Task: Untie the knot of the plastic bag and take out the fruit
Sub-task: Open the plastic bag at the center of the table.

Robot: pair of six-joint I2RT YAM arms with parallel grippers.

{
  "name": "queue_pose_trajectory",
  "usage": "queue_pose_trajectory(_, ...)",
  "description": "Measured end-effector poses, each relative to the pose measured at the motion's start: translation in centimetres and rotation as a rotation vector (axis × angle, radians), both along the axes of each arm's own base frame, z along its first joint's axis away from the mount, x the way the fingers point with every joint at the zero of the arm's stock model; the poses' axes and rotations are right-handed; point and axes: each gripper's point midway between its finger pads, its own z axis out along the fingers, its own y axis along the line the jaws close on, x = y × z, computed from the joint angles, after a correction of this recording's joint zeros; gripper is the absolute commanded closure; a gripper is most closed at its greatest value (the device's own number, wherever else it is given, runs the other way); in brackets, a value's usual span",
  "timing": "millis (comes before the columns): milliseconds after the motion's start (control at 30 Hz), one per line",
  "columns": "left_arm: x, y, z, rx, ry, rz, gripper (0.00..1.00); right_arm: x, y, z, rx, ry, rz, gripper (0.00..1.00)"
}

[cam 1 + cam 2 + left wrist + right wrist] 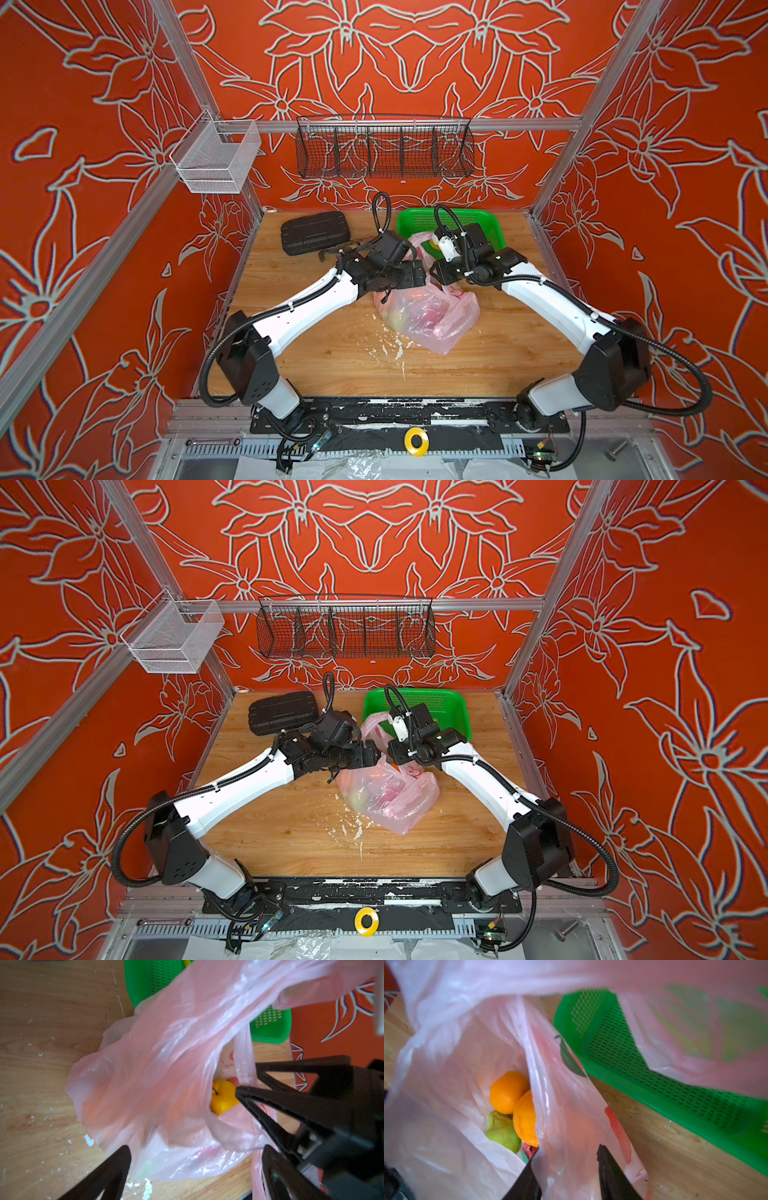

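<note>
Spotted thin translucent pink plastic bag on wooden tabletop, just beside green perforated plastic basket, mouth gaping. Got left jaws spread wide outside, right jaws half apart straddling the mouth edge. Betting on the right arm: round orange toy fruit dead ahead, inside.

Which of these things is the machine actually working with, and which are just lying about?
In use: pink bag; the oranges, yellow fruit and green fruit inside it; left gripper; right gripper; probably the green basket.

Lying about: black case, black wire rack, white mesh basket, yellow tape roll.
</note>
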Motion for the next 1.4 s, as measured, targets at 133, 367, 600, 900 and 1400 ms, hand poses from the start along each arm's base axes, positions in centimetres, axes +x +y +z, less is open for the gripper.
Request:
queue_pose_trajectory(133,1.5,-1.2,-0.9,0.02,0.008,-0.009,0.14,-0.3,0.5,-0.2,0.047,0.002,0.002,1.0)
queue_pose_trajectory(367,1.8,-2.3,-2.9,0.061,0.043,-0.051,0.69,-1.9,0.6,1.2,0.148,-0.019,-0.001,1.0)
queue_pose_trajectory(600,0.5,-1.5,-4.4,0.065,0.089,-0.086,1.0,-1.4,-1.8,3.6,0.137,-0.12,-0.098,1.0)
queue_pose_trajectory(900,-2.0,2.4,-1.7,0.03,0.05,-0.104,1.0,0.7,-8.7,5.5,0.114,-0.202,-0.328,1.0)
queue_pose_trajectory(1400,-9.0,11.0,-3.6,0.05,0.072,0.006,0.26,2.1,-12.1,3.5,0.152,-0.125,-0.427,0.93)
